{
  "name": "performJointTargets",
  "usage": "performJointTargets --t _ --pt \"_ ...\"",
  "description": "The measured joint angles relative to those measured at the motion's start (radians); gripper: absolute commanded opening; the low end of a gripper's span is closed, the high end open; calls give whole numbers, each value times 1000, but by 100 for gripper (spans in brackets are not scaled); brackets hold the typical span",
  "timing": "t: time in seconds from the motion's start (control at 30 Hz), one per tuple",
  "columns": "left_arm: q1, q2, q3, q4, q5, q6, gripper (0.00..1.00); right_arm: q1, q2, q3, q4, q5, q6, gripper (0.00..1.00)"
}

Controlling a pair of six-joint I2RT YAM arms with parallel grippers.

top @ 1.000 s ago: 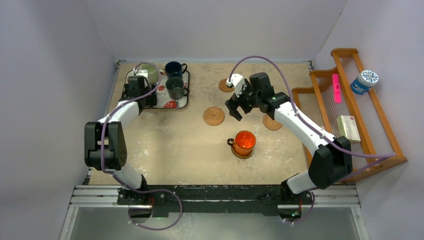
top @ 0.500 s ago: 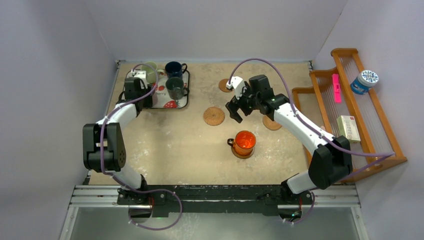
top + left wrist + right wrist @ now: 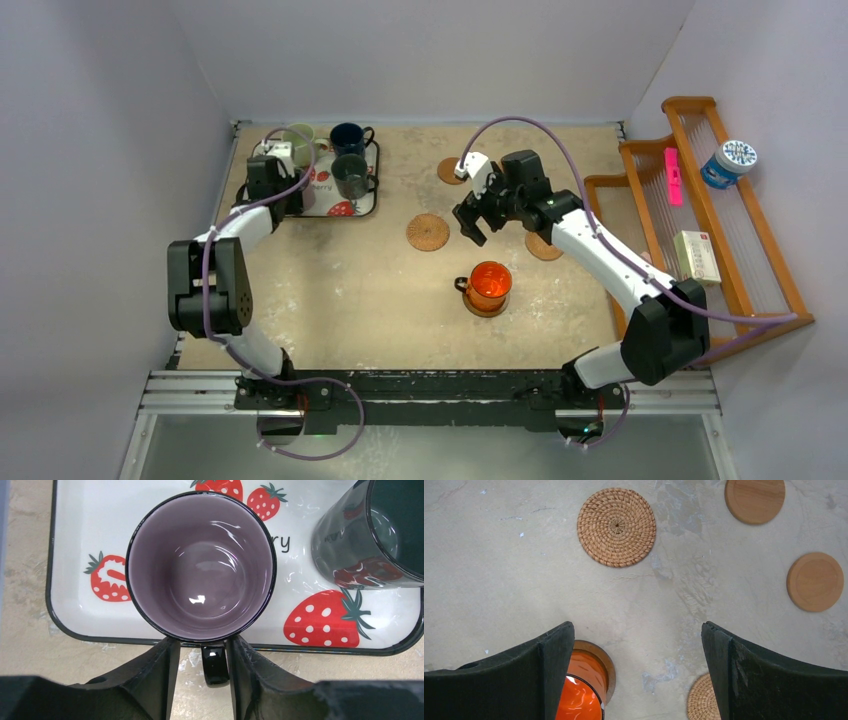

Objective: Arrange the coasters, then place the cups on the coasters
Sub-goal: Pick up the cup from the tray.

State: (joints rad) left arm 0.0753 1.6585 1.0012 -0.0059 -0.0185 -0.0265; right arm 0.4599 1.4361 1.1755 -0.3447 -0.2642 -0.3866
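left gripper (image 3: 202,647): narrowed astride handle of mauve mug (image 3: 200,565), gap on 1 side, nothing clamped | centre on handle, squeeze, lift straight off tray (image 3: 80,540) | right gripper (image 3: 637,627): wide open, empty

Wooden rack (image 3: 760,250) stood at table (image 3: 340,290) edge. On rack: blue-&-white lidded jar (image 3: 728,163) at far end, pink item (image 3: 673,176) near it, white box (image 3: 697,256) approx mid-rack. Strawberry-print tray (image 3: 377,180) w/ dark rim lay well apart from rack, opposite side.
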Motion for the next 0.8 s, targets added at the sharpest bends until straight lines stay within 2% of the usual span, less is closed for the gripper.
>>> performJointTargets --t 0.17,0.47,0.8 --pt "12 21 0 6 24 -8 21 0 0 0 1 0 0 99" --pt "24 24 0 11 44 -7 0 0 0 -2 6 0 0 99" --pt "29 -53 -18 -37 40 -8 0 0 0 -2 7 0 0 99"
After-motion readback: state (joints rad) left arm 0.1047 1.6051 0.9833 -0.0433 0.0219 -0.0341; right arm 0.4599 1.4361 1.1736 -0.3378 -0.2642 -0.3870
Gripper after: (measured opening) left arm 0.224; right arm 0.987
